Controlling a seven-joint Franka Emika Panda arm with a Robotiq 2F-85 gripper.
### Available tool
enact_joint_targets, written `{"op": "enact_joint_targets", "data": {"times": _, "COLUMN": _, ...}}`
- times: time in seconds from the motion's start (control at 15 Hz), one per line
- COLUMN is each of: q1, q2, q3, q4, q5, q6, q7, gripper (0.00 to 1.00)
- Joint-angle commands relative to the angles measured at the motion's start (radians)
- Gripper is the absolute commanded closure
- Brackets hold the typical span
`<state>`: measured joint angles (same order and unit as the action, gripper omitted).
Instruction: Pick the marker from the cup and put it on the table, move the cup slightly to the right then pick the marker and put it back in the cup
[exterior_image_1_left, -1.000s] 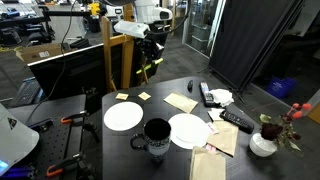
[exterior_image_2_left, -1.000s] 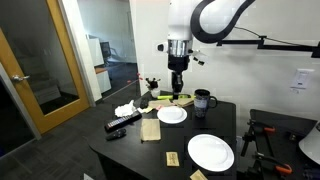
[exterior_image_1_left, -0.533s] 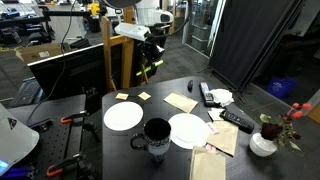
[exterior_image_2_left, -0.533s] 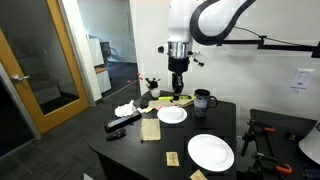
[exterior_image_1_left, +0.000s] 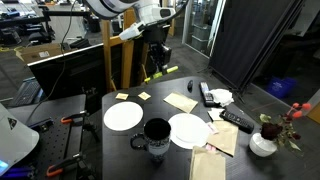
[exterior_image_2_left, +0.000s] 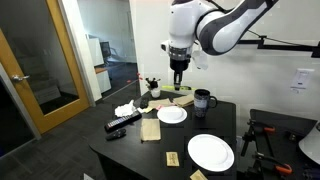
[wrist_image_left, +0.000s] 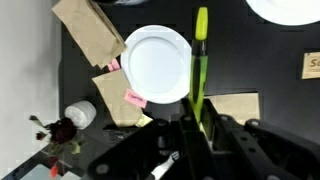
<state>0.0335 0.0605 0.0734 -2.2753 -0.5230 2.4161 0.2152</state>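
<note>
My gripper (exterior_image_1_left: 157, 64) hangs high above the far side of the table (exterior_image_1_left: 156, 106), shut on the yellow-green marker (exterior_image_1_left: 162, 72). In the wrist view the marker (wrist_image_left: 199, 55) sticks out from between the fingers (wrist_image_left: 186, 128) over the edge of a white plate (wrist_image_left: 157, 65). The dark cup (exterior_image_1_left: 155, 138) stands on the table between two plates, well below and nearer than the gripper. From the opposite side the cup (exterior_image_2_left: 203, 99) is to the right of the gripper (exterior_image_2_left: 178, 82). The wrist view shows part of the cup.
Two white plates (exterior_image_1_left: 123, 116) (exterior_image_1_left: 188, 130) flank the cup. Brown napkins (exterior_image_1_left: 181, 101), sticky notes (exterior_image_1_left: 122, 97), a remote (exterior_image_1_left: 236, 120) and a white vase with red flowers (exterior_image_1_left: 264, 142) lie around. A wooden frame (exterior_image_1_left: 108, 50) stands behind the table.
The arm has swung sideways above the table's far edge, carrying the marker with it. The marker's tilt has changed. The jaws stay shut on it.
</note>
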Motion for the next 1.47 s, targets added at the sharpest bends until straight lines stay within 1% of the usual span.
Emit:
{"op": "enact_joint_targets", "data": {"times": 0.0, "q1": 0.036, "q2": 0.009, "q3": -0.022, "q4": 0.025, "q5": -0.197, "q6": -0.073, "q7": 0.274, "gripper": 0.96}}
{"op": "enact_joint_targets", "data": {"times": 0.4, "q1": 0.066, "q2": 0.03, "q3": -0.01, "q4": 0.035, "q5": -0.445, "q6": -0.178, "q7": 0.711, "gripper": 0.96}}
{"op": "enact_joint_targets", "data": {"times": 0.73, "q1": 0.088, "q2": 0.045, "q3": 0.002, "q4": 0.044, "q5": -0.596, "q6": -0.291, "q7": 1.055, "gripper": 0.96}}
{"op": "enact_joint_targets", "data": {"times": 1.13, "q1": 0.117, "q2": 0.061, "q3": 0.024, "q4": 0.056, "q5": -0.694, "q6": -0.468, "q7": 1.404, "gripper": 0.96}}
{"op": "enact_joint_targets", "data": {"times": 1.4, "q1": 0.141, "q2": 0.076, "q3": 0.05, "q4": 0.064, "q5": -0.727, "q6": -0.631, "q7": 1.612, "gripper": 0.96}}
